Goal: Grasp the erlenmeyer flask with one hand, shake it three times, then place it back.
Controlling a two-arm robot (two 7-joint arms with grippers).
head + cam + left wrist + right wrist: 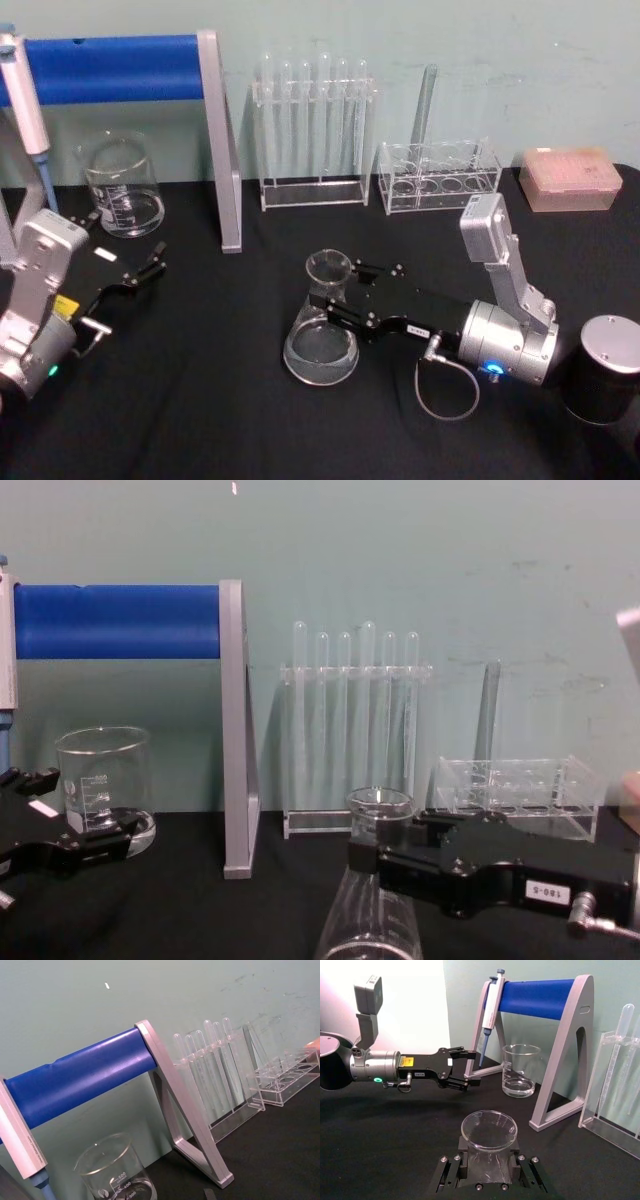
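Gripping the erlenmeyer flask (320,340) neck, right end effector (342,290) presumably leaves the base free for shaking; left end effector (152,262) idles open

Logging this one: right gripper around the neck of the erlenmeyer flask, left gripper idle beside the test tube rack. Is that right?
Not quite. The left gripper sits idle and open beside the beaker, far on the robot's left, as the head view shows. The rest holds: the right gripper is around the neck of the erlenmeyer flask.
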